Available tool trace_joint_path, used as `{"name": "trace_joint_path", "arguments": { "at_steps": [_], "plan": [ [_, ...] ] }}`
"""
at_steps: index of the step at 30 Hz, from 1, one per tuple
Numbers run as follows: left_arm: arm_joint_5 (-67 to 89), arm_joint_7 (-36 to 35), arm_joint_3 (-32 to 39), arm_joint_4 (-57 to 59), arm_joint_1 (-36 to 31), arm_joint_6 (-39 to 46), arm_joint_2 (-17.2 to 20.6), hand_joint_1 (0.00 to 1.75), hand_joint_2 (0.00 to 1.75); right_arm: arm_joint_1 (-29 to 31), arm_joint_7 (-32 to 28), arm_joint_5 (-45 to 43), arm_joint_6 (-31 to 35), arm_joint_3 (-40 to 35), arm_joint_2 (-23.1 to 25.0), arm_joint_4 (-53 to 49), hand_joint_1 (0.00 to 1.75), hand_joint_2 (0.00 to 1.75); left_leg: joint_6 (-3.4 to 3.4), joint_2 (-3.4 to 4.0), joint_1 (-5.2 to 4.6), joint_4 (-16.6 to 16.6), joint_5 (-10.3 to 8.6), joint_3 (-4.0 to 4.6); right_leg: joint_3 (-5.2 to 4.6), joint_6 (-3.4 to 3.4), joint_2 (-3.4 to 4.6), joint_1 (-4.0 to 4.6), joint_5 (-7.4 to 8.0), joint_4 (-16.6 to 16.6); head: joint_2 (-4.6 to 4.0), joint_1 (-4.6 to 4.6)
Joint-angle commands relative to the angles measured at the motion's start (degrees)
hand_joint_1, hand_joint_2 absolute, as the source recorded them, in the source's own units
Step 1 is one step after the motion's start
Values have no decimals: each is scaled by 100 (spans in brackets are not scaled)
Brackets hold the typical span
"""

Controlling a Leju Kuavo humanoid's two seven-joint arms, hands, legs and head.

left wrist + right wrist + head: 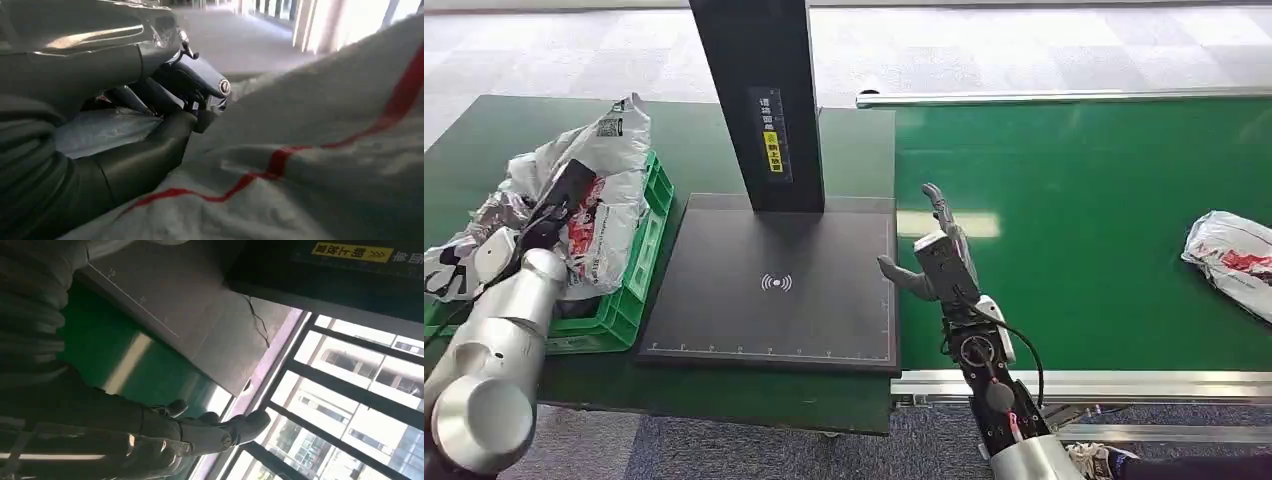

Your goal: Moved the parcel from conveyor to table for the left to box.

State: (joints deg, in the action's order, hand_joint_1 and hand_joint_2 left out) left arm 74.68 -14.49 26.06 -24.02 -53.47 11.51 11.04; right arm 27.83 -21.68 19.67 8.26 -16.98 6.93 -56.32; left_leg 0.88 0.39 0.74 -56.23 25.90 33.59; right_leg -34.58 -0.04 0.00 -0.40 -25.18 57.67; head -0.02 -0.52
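Silver arm segments rise from the lower left corner of the head view, and the left robot hand (552, 205) at their end reaches into the heap of crumpled white and silver plastic mailer bags (599, 190) piled in the green plastic crate (639, 265) on the dark green table (714, 130). In the left wrist view the dark fingers (165, 92) and thick grey thumb are curled in against white plastic with a red line (310, 165), pressed close to it; whether they actually grip a bag I cannot tell.

Just right of the crate lies a flat black scanner pad with a white wireless symbol (774, 283), and a black upright post with a yellow label (764, 100) stands at its far edge.

At the pad's right edge, over the near part of the bright green conveyor belt (1084, 200), the right robot hand (932, 255) is raised upright on its black forearm, thumb jutting left toward the pad, fingers pointing away from the robot, holding nothing. The right wrist view shows those fingers (220, 430) extended side by side, with the belt and the pad's corner behind them.

Far to the right on the belt, well apart from that hand, lies the parcel, a wrinkled white plastic mailer with red print (1234, 255), flat on the belt and partly cut by the picture's edge.
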Motion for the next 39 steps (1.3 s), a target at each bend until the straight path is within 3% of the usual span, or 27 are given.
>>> {"name": "trace_joint_path", "arguments": {
  "at_steps": [1,2,3,4,5,6,8,9,10,11,13,14,15,17,18,19,23,25,26,28,29,32,34,35,39],
  "plan": [
    [-247,-321,770,1069,198,-1141,-21,166,175,452,-15,1,-124,-234,13,667,0,175,-5,9,-7,16,2,-27,21,1,11,-7,-1,-10,0,0],
    [-305,-431,855,1045,280,-1092,-26,103,175,429,-5,11,-135,-248,19,626,0,175,-4,5,-8,18,0,-29,23,1,7,-8,-1,-10,0,2],
    [-311,-417,864,1056,307,-1066,-26,103,175,416,1,14,-139,-253,21,607,0,175,-4,1,-10,17,0,-28,22,1,5,-11,-2,-8,0,0],
    [-322,-429,893,1015,346,-913,-32,0,175,390,13,24,-140,-258,15,564,0,175,-3,-4,-11,13,1,-27,24,2,1,-11,-4,-4,0,2],
    [-396,-291,997,946,415,-317,-57,0,175,337,29,29,-148,-256,0,471,0,175,-5,-6,-11,27,-4,-41,38,2,-1,-11,-1,-17,0,0],
    [-398,-279,1000,959,414,-314,-46,0,175,328,30,29,-148,-256,-5,456,0,175,-5,-4,-11,20,-1,-41,38,4,-5,-12,-3,-10,0,2],
    [-785,633,1339,786,461,1479,-120,0,175,209,79,27,-142,-234,-54,216,0,175,-6,-4,-11,26,-3,-54,54,5,-7,-12,-2,-15,2,2],
    [-790,642,1343,795,461,1473,-104,0,175,199,77,27,-145,-231,-69,212,0,175,-5,-6,-8,18,-1,-51,53,5,-9,-9,-3,-10,0,0],
    [-1006,1046,1489,719,449,1952,-140,0,175,163,84,25,-145,-226,-78,127,0,175,-4,-9,-7,13,0,-48,51,4,-12,-8,-5,-5,0,0],
    [-1461,1984,1726,633,428,2697,-192,0,175,129,93,20,-140,-222,-85,51,0,175,-6,-9,-5,18,-4,-48,51,4,-12,-6,-1,-13,0,-4],
    [-1892,2854,2074,300,452,2849,-285,0,175,132,91,14,-139,-233,-82,40,0,175,-3,-2,-2,6,1,-39,40,2,-10,-3,-3,-3,0,-2],
    [-2548,3706,2411,374,327,2849,-346,0,175,163,78,-2,-137,-243,-76,89,0,175,-4,-4,0,7,0,-36,38,1,-9,0,-2,-7,0,-2],
    [-2594,3769,2419,416,315,2849,-330,0,175,176,73,-6,-133,-241,-73,112,0,175,-3,-11,1,3,0,-32,35,1,-16,1,-4,-4,0,-2],
    [-3129,4992,2765,30,272,2849,-525,0,175,257,-10,-45,-110,-248,-46,262,0,175,-5,-17,-1,6,1,-37,39,1,-19,-1,-7,-6,0,-2],
    [-3129,4992,2765,30,272,2849,-525,0,175,257,-10,-45,-110,-248,-46,262,0,175,-3,-13,2,1,1,-33,35,2,-15,2,-5,-3,2,-2],
    [-3253,5449,2952,-223,258,2849,-671,0,175,301,-47,-60,-105,-255,-27,331,0,175,-2,-11,1,0,1,-30,31,2,-13,0,-4,-1,0,2],
    [-4514,5449,1732,-1640,714,2849,-1009,0,175,404,-138,-102,-94,-278,0,499,0,175,-5,-13,2,-1,-1,-19,23,3,-16,2,-3,-2,0,0],
    [-4826,5449,1476,-1889,813,2849,-1054,0,175,424,-152,-109,-91,-278,7,530,0,175,-7,-10,3,3,-1,-20,26,4,-13,3,0,-8,0,-2],
    [-5601,5449,766,-2521,1141,2849,-1093,0,175,444,-203,-138,-71,-264,16,567,0,175,-5,-10,3,-1,1,-19,24,2,-12,3,-2,-3,0,-2],
    [-5848,5449,487,-2848,1279,2849,-1184,0,175,450,-240,-171,-43,-234,24,576,0,175,-3,-6,2,3,1,-21,24,2,-9,2,-2,-5,0,-2],
    [-6473,5449,-200,-3412,1586,2743,-1185,0,175,447,-344,-385,-49,-103,68,587,0,175,-4,-11,3,2,1,-20,25,2,-13,3,-3,-5,0,0],
    [-6817,5449,-806,-4078,1939,2753,-1320,0,175,416,-470,-922,-194,207,157,572,0,175,-5,-20,3,0,1,-17,24,3,-22,3,-5,-5,0,0],
    [-6817,5449,-806,-4078,1939,2753,-1320,0,175,416,-470,-922,-194,207,157,572,0,175,-4,-17,0,2,0,-14,20,3,-20,0,-4,-4,0,0],
    [-6972,5449,-1271,-4716,2234,2744,-1358,0,175,402,-556,-1298,-333,365,175,574,0,175,-6,-23,1,1,1,-15,24,5,-23,1,-5,-6,0,0],
    [-6993,5449,-1929,-5785,2651,2849,-1479,0,175,366,-632,-1747,-580,447,114,503,0,175,-6,-17,2,0,3,-11,22,5,-20,2,-4,-6,0,-2]
  ]
}}
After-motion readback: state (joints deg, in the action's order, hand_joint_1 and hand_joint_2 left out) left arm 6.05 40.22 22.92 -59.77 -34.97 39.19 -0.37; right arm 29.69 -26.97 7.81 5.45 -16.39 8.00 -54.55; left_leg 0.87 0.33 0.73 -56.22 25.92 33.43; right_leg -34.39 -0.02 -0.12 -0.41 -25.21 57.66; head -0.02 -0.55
